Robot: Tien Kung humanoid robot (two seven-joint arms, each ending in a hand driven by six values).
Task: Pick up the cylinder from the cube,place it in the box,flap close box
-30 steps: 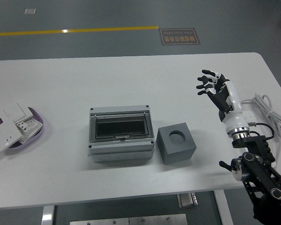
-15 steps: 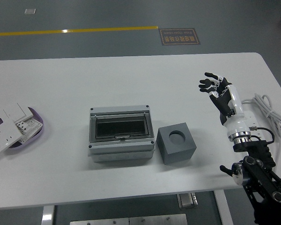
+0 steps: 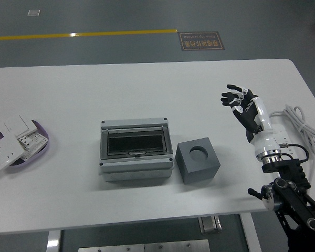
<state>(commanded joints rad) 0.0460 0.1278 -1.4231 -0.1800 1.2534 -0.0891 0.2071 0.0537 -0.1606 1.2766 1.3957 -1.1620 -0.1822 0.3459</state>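
A dark grey cube (image 3: 198, 160) sits on the white table (image 3: 147, 89) right of centre; the round hole (image 3: 200, 152) in its top looks empty, and no cylinder shows anywhere. Left of it, touching or nearly so, stands a light grey box (image 3: 136, 149) whose dark see-through flap (image 3: 135, 143) lies shut. My right hand (image 3: 239, 103) hovers over the table to the right of the cube, well apart from it, fingers spread and holding nothing. The left arm is out of view.
A purple dish (image 3: 21, 147) with white switch and socket parts lies at the table's left edge. A white cable (image 3: 302, 124) coils at the right edge, close behind my right forearm (image 3: 265, 139).
My right hand has drifted slightly down and toward the near edge, staying spread. The box, cube and dish have not moved.
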